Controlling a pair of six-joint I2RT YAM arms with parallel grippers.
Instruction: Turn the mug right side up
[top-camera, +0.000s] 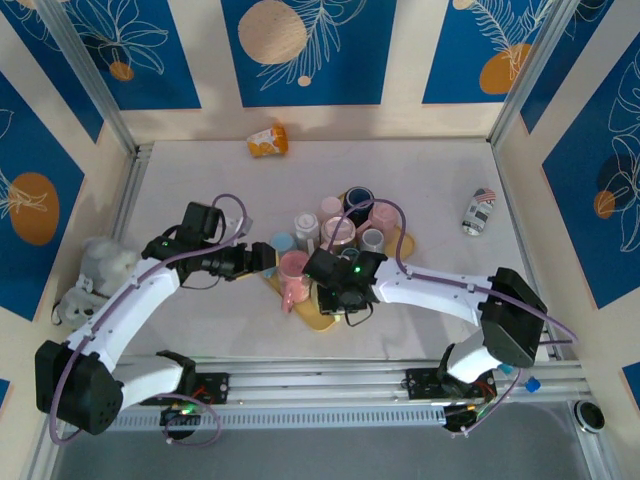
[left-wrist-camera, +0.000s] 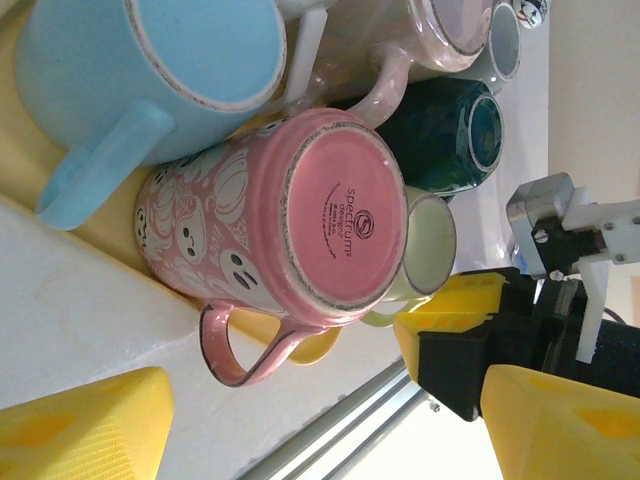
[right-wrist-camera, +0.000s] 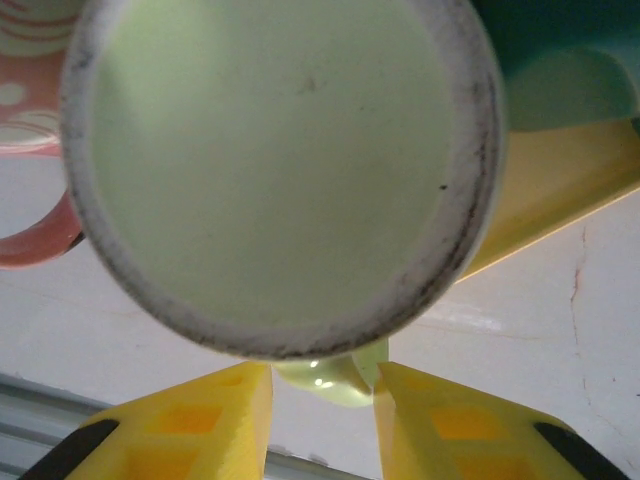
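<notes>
Pink mug (left-wrist-camera: 300, 230) base-up beside green mug (right-wrist-camera: 280, 170); left fingers (left-wrist-camera: 80, 425) wide, right fingers (right-wrist-camera: 190, 430) part open around its handle (right-wrist-camera: 330, 385).

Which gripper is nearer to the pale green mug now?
Right. The right gripper sits at the pale green mug, fingers either side of its handle; the left gripper stands apart, beside the pink mug.

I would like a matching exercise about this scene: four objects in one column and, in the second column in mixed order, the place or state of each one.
Objects:
1. pink mug
2. light green mug
3. orange can
4. plush toy

Places or states:
a. lying at the far side
b. printed stamp on its base showing
c. at the far left
d. handle inside the right gripper

Pairs: 1-b, 2-d, 3-a, 4-c
</notes>
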